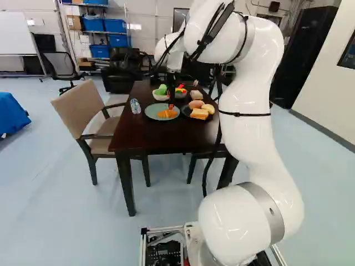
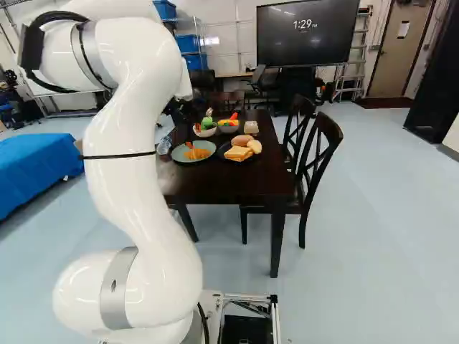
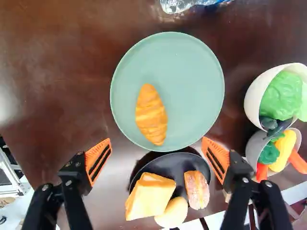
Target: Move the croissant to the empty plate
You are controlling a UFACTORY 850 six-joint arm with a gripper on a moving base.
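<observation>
The placing step is judged to be done or all but done: from behind, the white arm is stretched over the dark table, and its gripper is held above the plates with the fingers spread wide and nothing gripped. The croissant is carried by the green plate, off its middle, ahead of the fingers and touched by neither; no other food is seen there. If that is the plate meant, only a straight lift and a clear retreat are called for, without the rim being caught. Just beside it, on the gripper's side, the black plate is taken up by toast, a round bun and an oblong roll, which could be brushed if the fingers were lowered. Past the plates, a white bowl and a grey bowl are filled with toy vegetables, and a bottle is laid near the green plate's edge. The table is flanked by chairs, and farther off a wall screen is mounted.
</observation>
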